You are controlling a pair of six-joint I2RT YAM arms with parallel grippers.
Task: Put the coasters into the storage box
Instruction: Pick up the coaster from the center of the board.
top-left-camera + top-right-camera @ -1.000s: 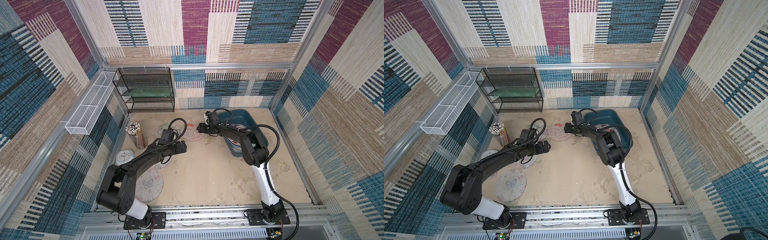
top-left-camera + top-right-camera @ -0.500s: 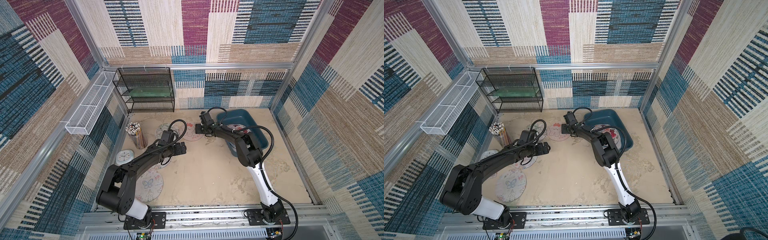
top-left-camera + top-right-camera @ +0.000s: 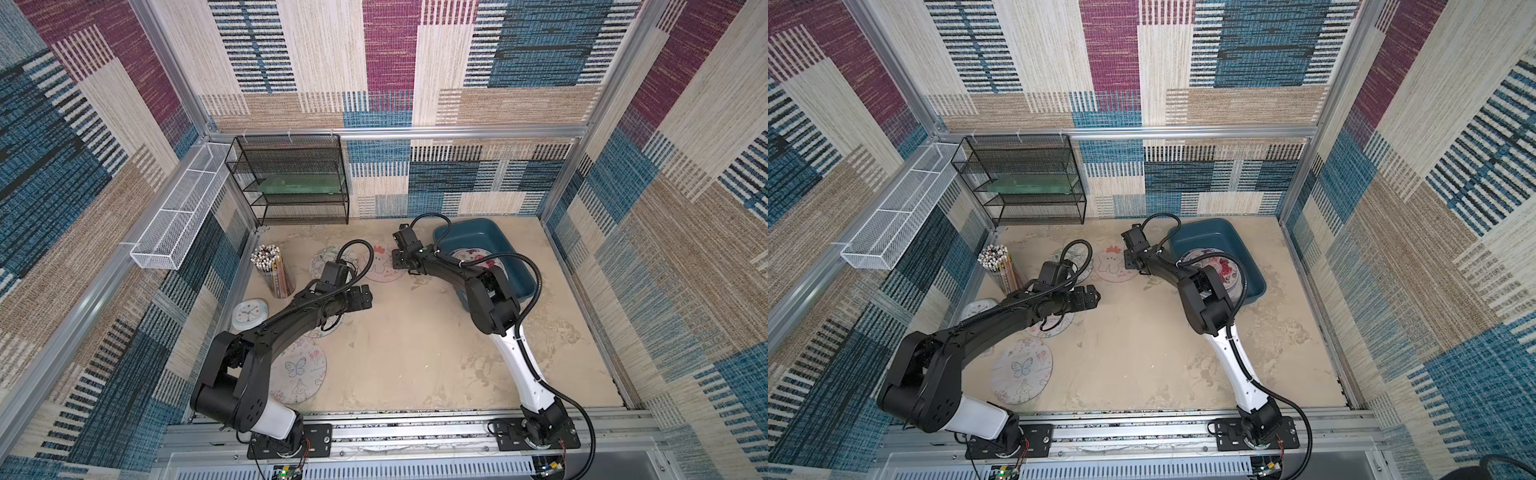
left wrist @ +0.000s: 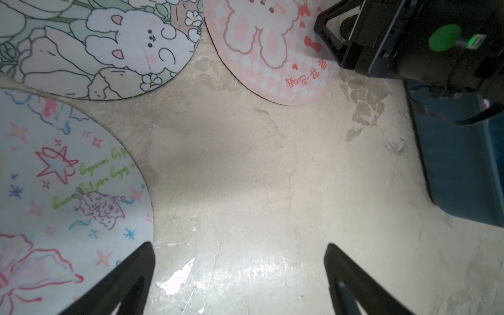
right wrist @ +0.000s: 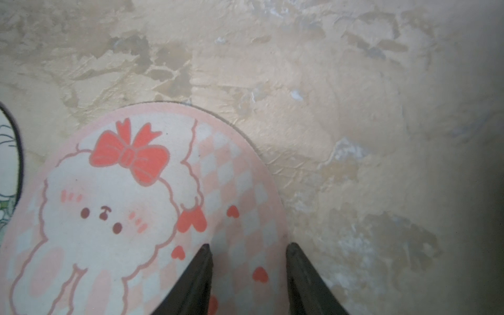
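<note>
Shifted further from the teal plastic storage box (image 3: 469,232), right gripper (image 5: 246,245), jaws half-spread, straddles the rim of the pink round cartoon-print coaster (image 5: 122,218).

Left fingers (image 4: 124,278) spread wide, right fingers (image 5: 197,275) narrower

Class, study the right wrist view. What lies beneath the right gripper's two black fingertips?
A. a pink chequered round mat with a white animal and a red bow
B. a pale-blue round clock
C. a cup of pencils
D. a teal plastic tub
A: the right gripper hangs over the edge of the pink chequered round coaster printed with a white animal and red bow, one fingertip above the print, the other at its rim.
</note>
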